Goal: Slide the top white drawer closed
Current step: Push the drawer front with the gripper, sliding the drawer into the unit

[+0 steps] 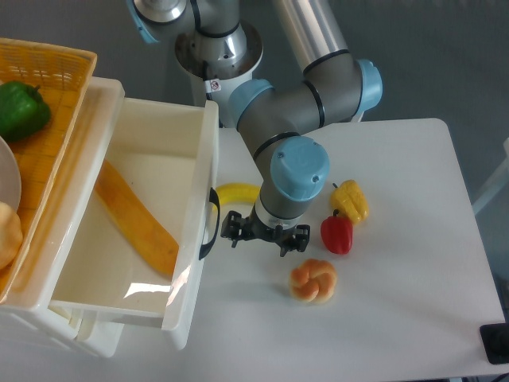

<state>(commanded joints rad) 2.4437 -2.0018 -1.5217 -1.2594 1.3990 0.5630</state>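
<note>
A single fixed camera looks steeply down from above onto the white counter (398,263), close enough that the arm's base column (215,48) sits at the top edge and the orange basket (48,95) is cut off at left. The open top white drawer (135,223) fills the left side, the claw (265,236) hangs near centre. No second view is given

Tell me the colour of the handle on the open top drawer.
Black, against the white top drawer; the handle shows in the fixed camera view.
</note>
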